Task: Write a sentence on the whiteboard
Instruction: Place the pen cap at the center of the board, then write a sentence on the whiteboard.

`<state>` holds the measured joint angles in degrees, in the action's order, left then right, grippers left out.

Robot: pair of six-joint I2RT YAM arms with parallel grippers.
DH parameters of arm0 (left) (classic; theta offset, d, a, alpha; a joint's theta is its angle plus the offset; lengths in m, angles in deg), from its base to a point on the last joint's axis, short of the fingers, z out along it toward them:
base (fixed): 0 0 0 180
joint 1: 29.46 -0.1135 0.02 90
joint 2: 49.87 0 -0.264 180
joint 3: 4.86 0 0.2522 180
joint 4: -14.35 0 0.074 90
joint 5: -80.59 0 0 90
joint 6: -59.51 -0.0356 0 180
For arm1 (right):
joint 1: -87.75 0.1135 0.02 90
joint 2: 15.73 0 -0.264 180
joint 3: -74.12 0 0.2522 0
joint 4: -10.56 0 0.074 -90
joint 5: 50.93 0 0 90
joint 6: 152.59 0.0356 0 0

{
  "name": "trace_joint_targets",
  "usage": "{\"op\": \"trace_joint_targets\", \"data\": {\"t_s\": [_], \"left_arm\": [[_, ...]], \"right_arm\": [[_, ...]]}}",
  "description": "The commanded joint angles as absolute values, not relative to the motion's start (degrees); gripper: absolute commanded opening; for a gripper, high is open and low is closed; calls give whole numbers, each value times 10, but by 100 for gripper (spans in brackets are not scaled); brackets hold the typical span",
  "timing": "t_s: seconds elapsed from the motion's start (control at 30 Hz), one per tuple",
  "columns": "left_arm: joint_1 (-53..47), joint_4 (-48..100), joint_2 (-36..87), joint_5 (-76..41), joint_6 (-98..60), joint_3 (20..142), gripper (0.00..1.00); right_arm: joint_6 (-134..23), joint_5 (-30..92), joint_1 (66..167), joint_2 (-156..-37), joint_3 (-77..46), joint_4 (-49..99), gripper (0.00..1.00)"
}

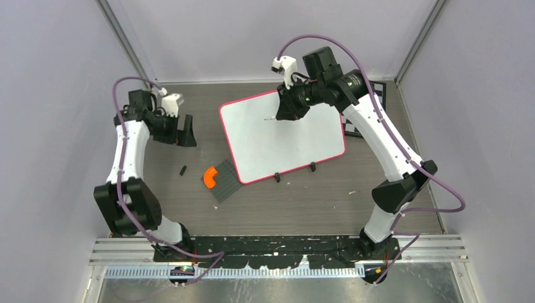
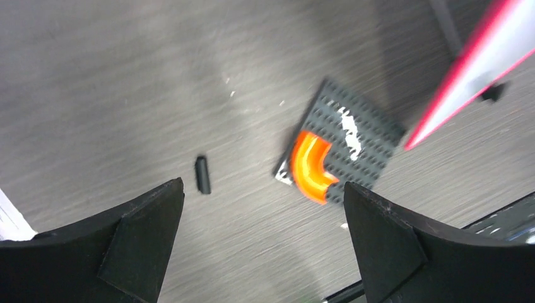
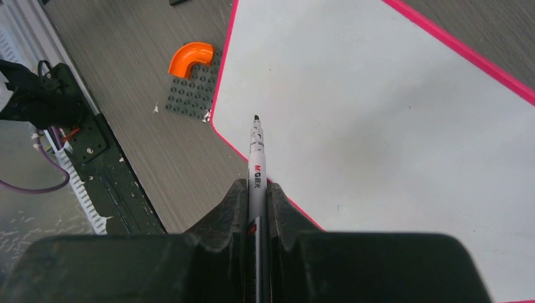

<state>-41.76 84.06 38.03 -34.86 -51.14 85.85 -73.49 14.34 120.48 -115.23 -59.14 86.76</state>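
Whiteboard (image 1: 284, 142) lies on the table (image 1: 315, 202), directly under the right pincer (image 3: 257, 189) and stretching away ahead of it, its face plain white. That pincer is clamped nearly closed on a marker (image 3: 257, 158), bare black tip poking out ahead of the fingers (image 3: 230, 208) over the board's white face; whether it touches I can't tell. Off to the board's other side, the left pincer (image 2: 262, 208) gapes wide, gripping nothing. Beneath it lie a small black cylinder (image 2: 202, 175) and a studded grey plate (image 2: 363, 136) carrying an orange curved piece (image 2: 309, 165).
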Motion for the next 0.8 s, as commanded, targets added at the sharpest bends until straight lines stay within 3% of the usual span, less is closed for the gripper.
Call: {"op": "trace_joint_targets", "data": {"t_s": [0.0, 0.27, 0.43, 0.57, 0.77], "left_arm": [[-421, 823, 308, -464, -426, 890, 100], [-421, 583, 219, -610, -222, 830, 100], [-404, 572, 260, -696, -225, 823, 100], [-372, 530, 270, -682, -220, 795, 98], [-356, 451, 312, -667, -161, 793, 68]], "right_arm": [[-737, 128, 1213, -1165, -640, 860, 0], [-734, 139, 1241, -1187, -649, 858, 0], [-729, 175, 1262, -1186, -609, 813, 0], [-710, 202, 1271, -1196, -598, 770, 0], [-668, 199, 1273, -1240, -642, 728, 0]]}}
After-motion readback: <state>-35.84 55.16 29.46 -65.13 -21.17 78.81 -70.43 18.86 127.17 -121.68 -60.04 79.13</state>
